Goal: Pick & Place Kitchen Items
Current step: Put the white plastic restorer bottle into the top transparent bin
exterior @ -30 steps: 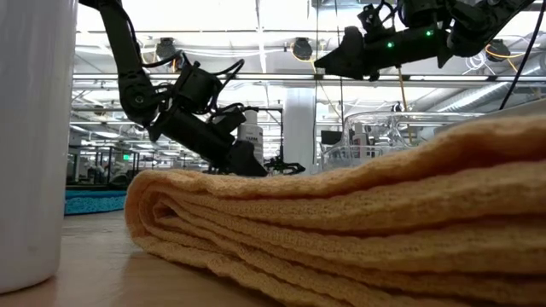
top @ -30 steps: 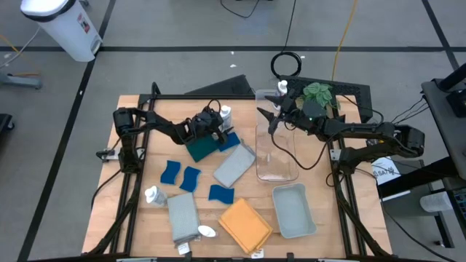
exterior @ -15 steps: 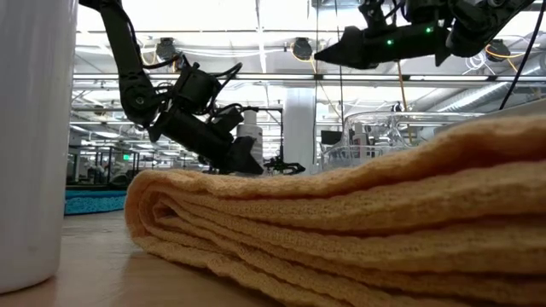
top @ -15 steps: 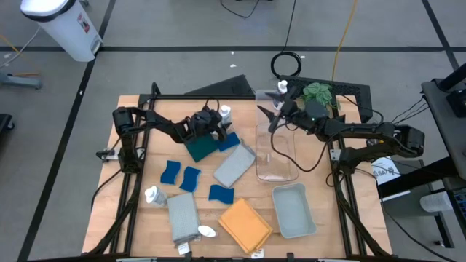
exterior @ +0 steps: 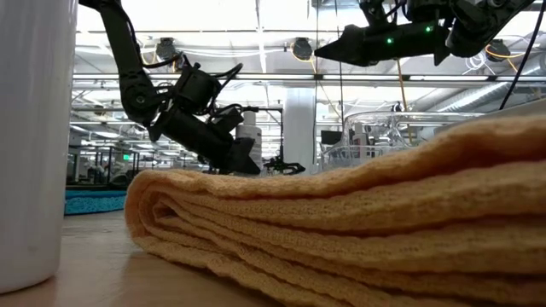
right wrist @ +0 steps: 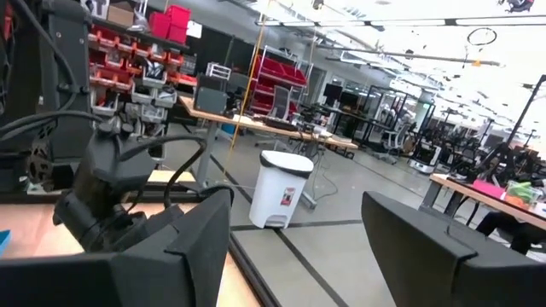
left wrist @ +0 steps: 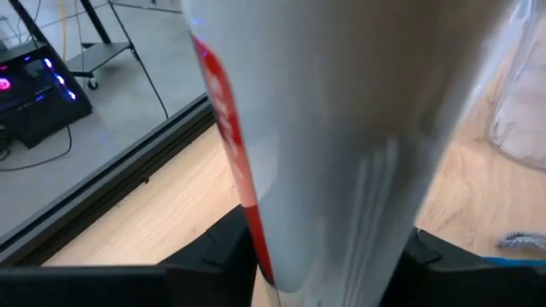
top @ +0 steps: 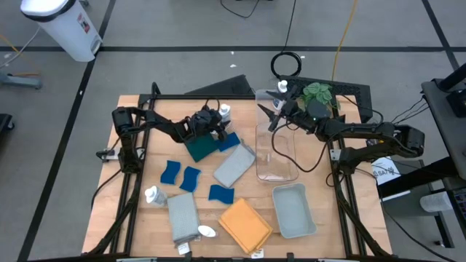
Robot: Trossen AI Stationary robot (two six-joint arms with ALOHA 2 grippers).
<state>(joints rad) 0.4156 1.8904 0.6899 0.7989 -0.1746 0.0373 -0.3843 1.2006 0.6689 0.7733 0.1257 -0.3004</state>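
Note:
A white bottle [top: 226,112] with a red mark [left wrist: 223,111] stands near the table's far edge. My left gripper [top: 220,125] has closed around it from the left, and the bottle fills the left wrist view. Beside it lie a dark teal cloth [top: 200,148] and a blue sponge [top: 230,140]. More sponges [top: 170,172], grey cloths [top: 234,167] and an orange cloth [top: 245,224] lie toward the near edge. My right gripper [top: 271,115] hangs open and empty, high over the far end of the clear bin [top: 277,145]. My left gripper has the bottle's body [left wrist: 281,247] between its two fingers [left wrist: 205,260], one on each side. The fingers come from the table's left, slanting a little downward, and lie across the bottle. The bottle stands upright [exterior: 250,132]; its foot is hidden behind the gripper.
A pale tray [top: 293,210] sits near the right front, and a green plant [top: 318,94] stands at the far right. Two white bottles lie near the front left [top: 154,195] and front edge [top: 206,231]. The orange cloth [exterior: 341,222] blocks most of the low view.
My left gripper has stayed in place and brought its fingers together around the white bottle, which has kept still. My right gripper has rolled and tipped up a little above the bin's far end, its fingers as wide apart as before.

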